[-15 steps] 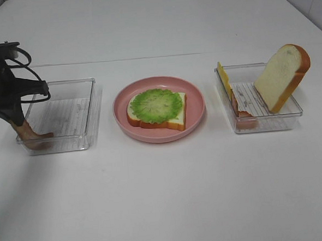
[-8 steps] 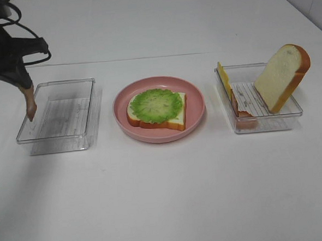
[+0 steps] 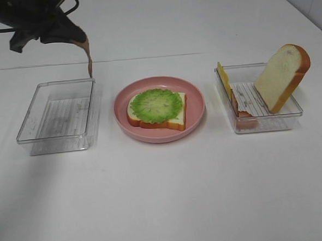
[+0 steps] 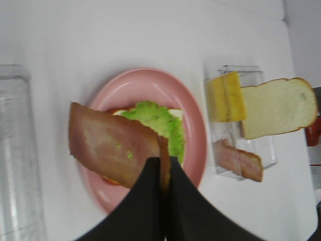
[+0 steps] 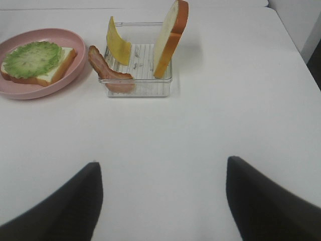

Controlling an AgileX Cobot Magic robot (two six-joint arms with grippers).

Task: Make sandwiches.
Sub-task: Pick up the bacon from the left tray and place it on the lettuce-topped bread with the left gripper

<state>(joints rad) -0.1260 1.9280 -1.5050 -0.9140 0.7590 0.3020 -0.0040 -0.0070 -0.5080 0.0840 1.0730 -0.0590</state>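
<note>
My left gripper (image 3: 81,42) is shut on a brown bacon slice (image 3: 89,60) that hangs above the far right corner of the left clear tray (image 3: 57,118). In the left wrist view the bacon (image 4: 108,145) hangs from the gripper (image 4: 164,168) over the pink plate (image 4: 150,83). The plate (image 3: 122,109) holds a bread slice topped with green lettuce (image 3: 156,105). The right tray (image 3: 265,128) holds yellow cheese (image 3: 223,76), reddish ham (image 3: 243,115) and an upright bread slice (image 3: 283,75). My right gripper (image 5: 160,201) is open, high over bare table, well short of that tray (image 5: 135,88).
The white table has a seam line running across behind the trays. The plate sits between the two trays with small gaps on each side. The right arm is outside the exterior high view.
My left gripper has lifted the bacon out of the left tray's near left corner and carried it up and to the right, toward the plate. The right side is unchanged.
</note>
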